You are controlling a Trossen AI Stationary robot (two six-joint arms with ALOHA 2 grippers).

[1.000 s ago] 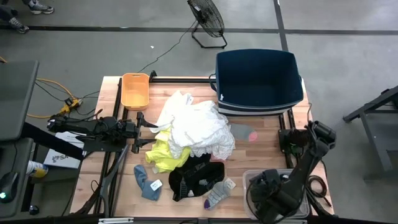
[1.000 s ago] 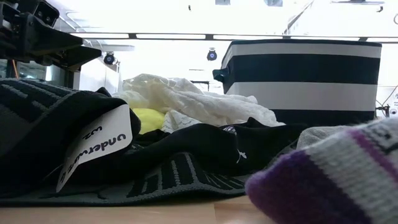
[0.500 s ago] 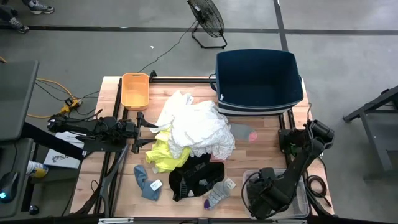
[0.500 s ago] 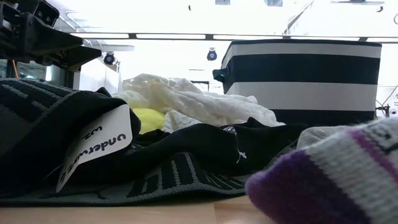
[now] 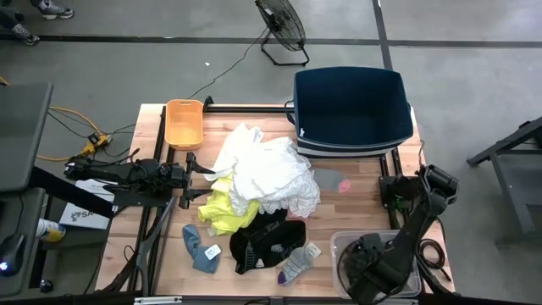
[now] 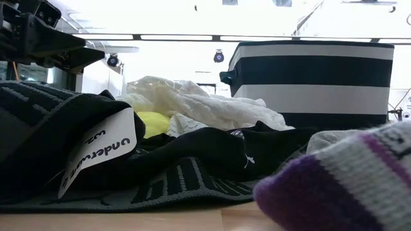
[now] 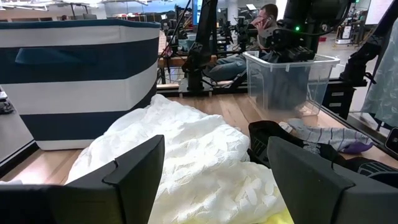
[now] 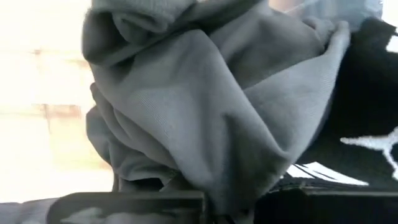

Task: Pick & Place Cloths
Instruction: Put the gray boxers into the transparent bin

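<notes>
At the left edge of the table my left gripper [image 5: 201,180] is held raised with its fingers spread apart and nothing between them, aimed across at the heap; in its wrist view the white garment [image 7: 186,158] lies just ahead of the open fingers. Just right of that gripper sits the main pile: the white garment [image 5: 267,174] on top, the neon yellow cloth [image 5: 222,212] under its near edge, the black garments [image 5: 267,240] nearer still, a blue-grey sock [image 5: 200,248] apart to the left of them and a grey sock with a purple toe [image 5: 295,264] to the right. A grey sock with a pink end [image 5: 334,181] lies by itself between the pile and the navy tub [image 5: 352,106], which appears empty. The small orange tray [image 5: 184,123] stands at the far left corner, also empty. Farther right, at the near right corner, my right gripper [image 5: 366,269] is down inside the clear bin [image 5: 343,241]; its wrist view is filled by grey cloth [image 8: 205,106] pressed against the camera, and those fingers are closed on it. My judgement: one grey item at most is in the bin, and nearly the whole pile remains to be moved.
</notes>
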